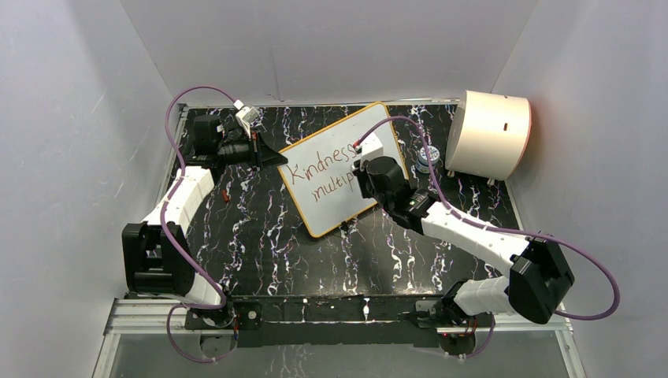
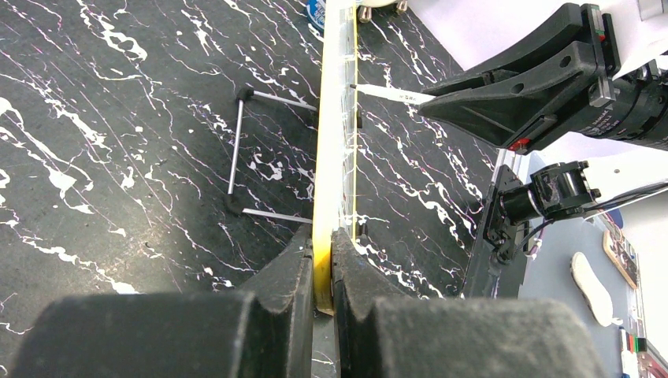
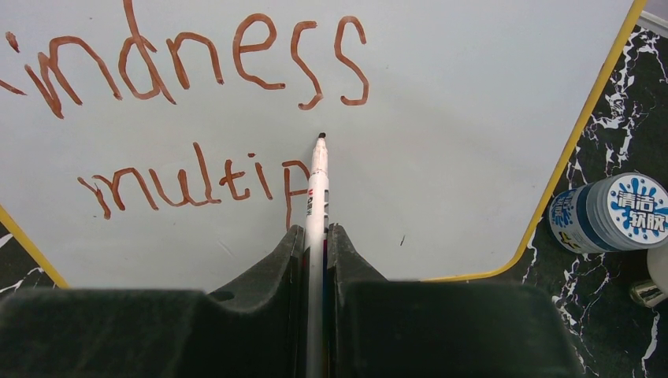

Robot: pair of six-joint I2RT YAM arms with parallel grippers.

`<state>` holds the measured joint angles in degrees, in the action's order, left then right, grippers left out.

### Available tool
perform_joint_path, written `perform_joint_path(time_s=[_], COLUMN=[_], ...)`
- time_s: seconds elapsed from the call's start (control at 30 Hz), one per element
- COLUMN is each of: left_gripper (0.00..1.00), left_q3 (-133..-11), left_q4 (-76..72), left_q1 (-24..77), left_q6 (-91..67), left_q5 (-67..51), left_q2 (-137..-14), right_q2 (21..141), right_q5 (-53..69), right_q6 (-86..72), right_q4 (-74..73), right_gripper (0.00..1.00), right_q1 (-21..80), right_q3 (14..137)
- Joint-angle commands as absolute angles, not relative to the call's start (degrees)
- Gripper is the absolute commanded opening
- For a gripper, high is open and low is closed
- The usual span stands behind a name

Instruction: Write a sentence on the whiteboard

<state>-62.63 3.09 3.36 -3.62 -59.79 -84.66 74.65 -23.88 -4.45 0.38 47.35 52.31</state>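
Treat the whiteboard (image 1: pixel 339 134), propped on a wire stand (image 2: pixel 236 150) mid-counter (image 1: pixel 260 252) and pinched at its yellow rim by the left gripper (image 2: pixel 321 238), as light, stiff and easily tipped, bracing that edge against the slim, probably slippery marker (image 3: pixel 318 181) clamped in the right gripper (image 3: pixel 315 232) at the unfinished sentence (image 3: pixel 197 63).

Top: high, rearward, looking down. Left wrist: close, edge-on to shared board (image 2: pixel 332 157); right wrist: close, face-on.
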Motion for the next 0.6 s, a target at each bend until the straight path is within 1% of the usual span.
perform_joint_path(time_s=[0.0, 0.57], left_gripper=[0.0, 0.0], left_q3=[-60.2, -60.0], left_q4=[10.5, 10.5], left_q1=[6.5, 6.5], left_q6=[1.4, 1.4], left_q5=[-56.6, -56.5], left_q2=[-87.0, -87.2], right_q2=[75.4, 73.3], right_q5=[-23.2, -22.0], right_q6=[-4.4, -7.3], right_q4=[1.0, -4.9], right_gripper=[0.0, 0.0], right_q1=[47.0, 47.0], right_q3=[55.0, 50.7])
